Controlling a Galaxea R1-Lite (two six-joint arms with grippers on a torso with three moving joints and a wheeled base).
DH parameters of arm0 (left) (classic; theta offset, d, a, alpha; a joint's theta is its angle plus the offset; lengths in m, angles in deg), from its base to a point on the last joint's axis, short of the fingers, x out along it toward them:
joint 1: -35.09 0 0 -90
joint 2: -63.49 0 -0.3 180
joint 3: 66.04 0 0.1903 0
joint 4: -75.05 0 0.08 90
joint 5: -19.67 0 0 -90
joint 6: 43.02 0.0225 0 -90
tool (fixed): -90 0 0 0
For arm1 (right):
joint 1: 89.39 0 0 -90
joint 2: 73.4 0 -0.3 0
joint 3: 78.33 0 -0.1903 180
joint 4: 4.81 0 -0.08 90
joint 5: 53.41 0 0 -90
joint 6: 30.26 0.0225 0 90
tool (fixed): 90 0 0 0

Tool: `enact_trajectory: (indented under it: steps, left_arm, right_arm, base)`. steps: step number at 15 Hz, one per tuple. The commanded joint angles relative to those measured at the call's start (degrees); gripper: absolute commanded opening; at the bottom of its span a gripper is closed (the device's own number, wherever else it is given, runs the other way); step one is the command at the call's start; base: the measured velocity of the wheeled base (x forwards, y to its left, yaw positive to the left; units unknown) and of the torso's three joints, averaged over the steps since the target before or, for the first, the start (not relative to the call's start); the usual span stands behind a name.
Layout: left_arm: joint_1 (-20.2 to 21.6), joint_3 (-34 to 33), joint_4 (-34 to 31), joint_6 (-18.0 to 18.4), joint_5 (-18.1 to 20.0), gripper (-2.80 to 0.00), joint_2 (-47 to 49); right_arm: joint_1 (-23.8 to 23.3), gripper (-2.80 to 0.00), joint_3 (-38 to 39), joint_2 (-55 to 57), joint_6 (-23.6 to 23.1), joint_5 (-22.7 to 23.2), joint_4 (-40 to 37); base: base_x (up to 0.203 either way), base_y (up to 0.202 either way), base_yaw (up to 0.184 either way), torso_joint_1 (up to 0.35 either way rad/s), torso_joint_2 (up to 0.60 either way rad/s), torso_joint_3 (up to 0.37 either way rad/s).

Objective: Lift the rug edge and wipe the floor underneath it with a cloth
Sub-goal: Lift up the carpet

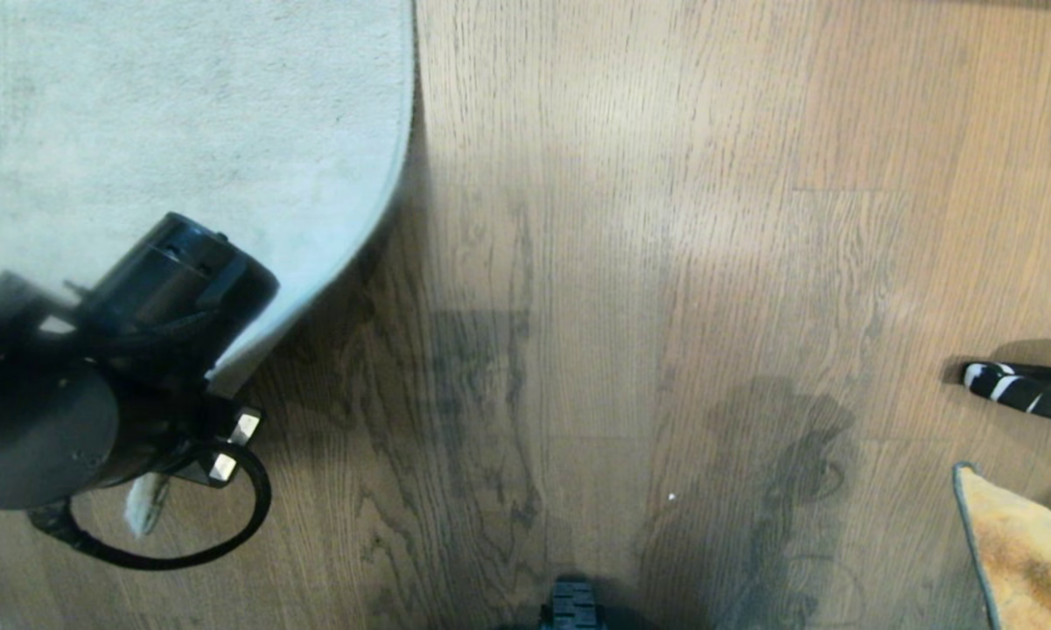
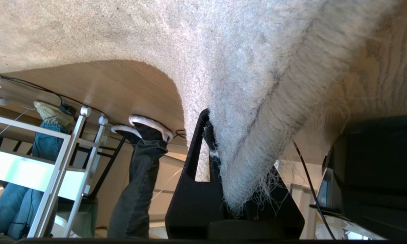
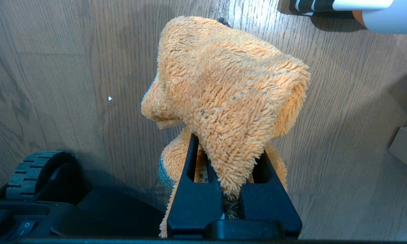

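Note:
The pale grey rug edge (image 1: 363,223) curls up off the brown wood floor (image 1: 665,262) at the upper left. My left arm (image 1: 96,385) reaches over it from the lower left and hides part of its own gripper in the head view. In the left wrist view my left gripper (image 2: 233,152) is shut on the frayed rug edge (image 2: 257,101), holding it raised, with floor (image 2: 115,88) showing beneath. My right gripper (image 3: 228,159) is shut on the fuzzy orange cloth (image 3: 230,88), which hangs above the floor (image 3: 54,84). A piece of the cloth (image 1: 1024,560) shows at the head view's lower right.
A black-and-white striped object (image 1: 1028,389) lies on the floor at the right. My base (image 1: 573,608) shows at the bottom edge, its wheel (image 3: 37,173) near the cloth. A person's legs (image 2: 139,169) and a white metal frame (image 2: 64,159) stand beyond the rug.

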Motion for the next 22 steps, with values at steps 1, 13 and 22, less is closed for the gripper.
enact_trajectory:
  steps: [1, 13, 22]
  left_arm:
    - [0.0, -0.1, -0.2, -0.1, -0.5, -2.8, -0.1]
    - [-1.1, -1.6, 0.0, -0.3, -1.7, -2.8, 0.0]
    - [-1.2, -1.8, 0.0, -0.7, -1.7, -2.8, -0.2]
  right_arm:
    - [0.0, -2.8, 0.0, 0.1, -0.1, 0.0, 0.0]
    - [0.0, -2.8, 0.0, 0.1, -0.1, 0.0, 0.0]
    - [0.0, -2.8, 0.0, 0.1, -0.1, 0.0, 0.0]
  base:
    - [0.0, 0.0, 0.0, 0.0, 0.0, 0.0]
    - [0.001, 0.035, -0.002, 0.002, 0.0, 0.001]
    - [0.0, 0.176, -0.001, 0.003, 0.0, 0.002]
